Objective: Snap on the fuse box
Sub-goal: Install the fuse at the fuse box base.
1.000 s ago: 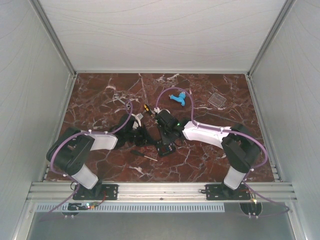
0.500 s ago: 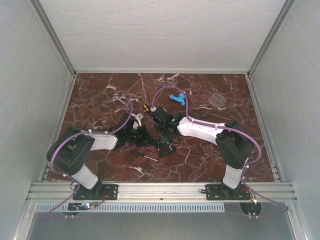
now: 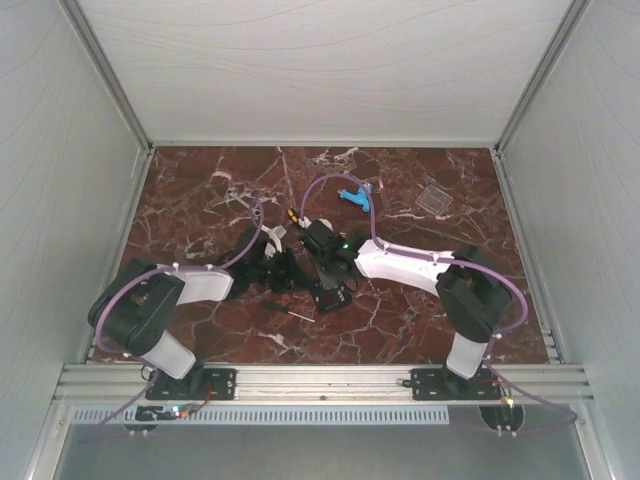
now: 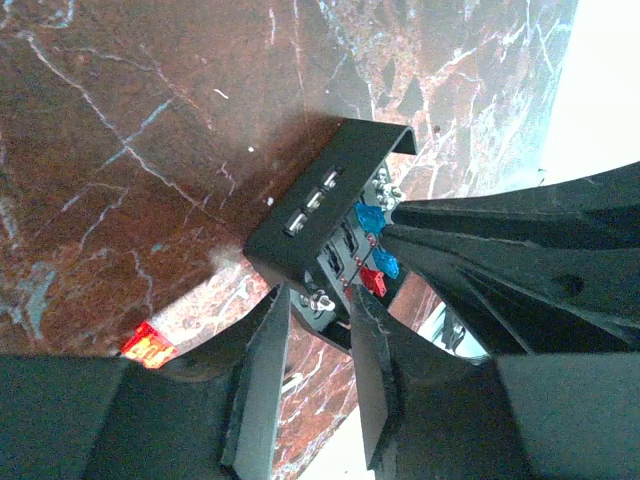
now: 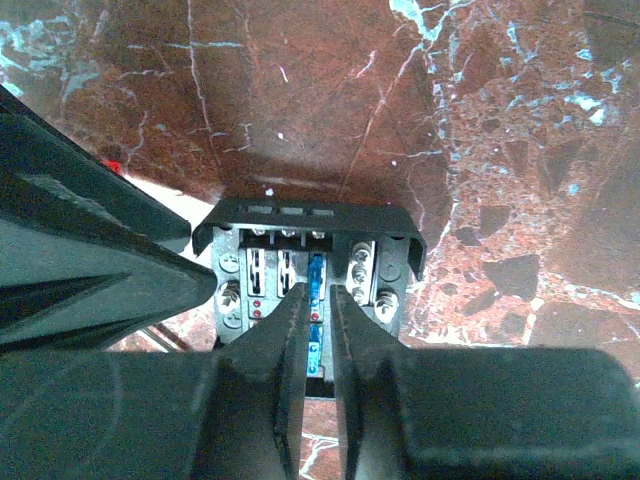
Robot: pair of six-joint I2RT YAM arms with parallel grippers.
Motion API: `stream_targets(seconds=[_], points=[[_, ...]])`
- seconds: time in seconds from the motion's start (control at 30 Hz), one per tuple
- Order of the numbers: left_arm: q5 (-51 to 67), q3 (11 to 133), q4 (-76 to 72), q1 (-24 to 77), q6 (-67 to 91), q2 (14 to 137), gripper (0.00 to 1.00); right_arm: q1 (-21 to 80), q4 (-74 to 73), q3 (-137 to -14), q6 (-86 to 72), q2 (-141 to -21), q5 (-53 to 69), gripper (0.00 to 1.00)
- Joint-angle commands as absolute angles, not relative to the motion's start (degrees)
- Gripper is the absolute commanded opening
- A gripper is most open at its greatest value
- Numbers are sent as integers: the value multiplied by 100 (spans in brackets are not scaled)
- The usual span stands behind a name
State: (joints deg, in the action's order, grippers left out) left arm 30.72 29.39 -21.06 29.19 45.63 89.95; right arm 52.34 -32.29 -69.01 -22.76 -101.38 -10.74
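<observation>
Tending uncovered fuse box (image 4: 320,205), left fingers (image 4: 262,390) narrowly parted, right fingers (image 5: 285,350) near-closed, grip unclear. Next: keep working on fuses.

Fuse box (image 5: 365,265) near edge behind R jaws; in top view too small f/ detail.

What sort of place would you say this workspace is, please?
Probably a robot test cell in a lab: white panel walls on aluminium framing enclose a marble-patterned table, and small practice parts, a fuse box and a screwdriver, lie on it.
</observation>
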Motion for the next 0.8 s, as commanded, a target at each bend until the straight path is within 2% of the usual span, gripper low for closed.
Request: stream_targets(seconds=[0.0,0.1,0.33,0.77], points=[[3039,2915,-2270,2931,4477,8622,33,5332,-3318,-6865,-2093,-9760,-1274,15],[2958,2848,-2187,2928,4448,8442,36,5361,-3379,-6921,-2074,-9689,-1262,19],[2997,2699,-2262,2831,4544,8381,46,5444,-3457,-7036,-2045,-9891,-1269,19],[3217,3359,-2101,2725,4524,9082,46,5527,-3612,-7417,-1972,-10419,-1572,18]])
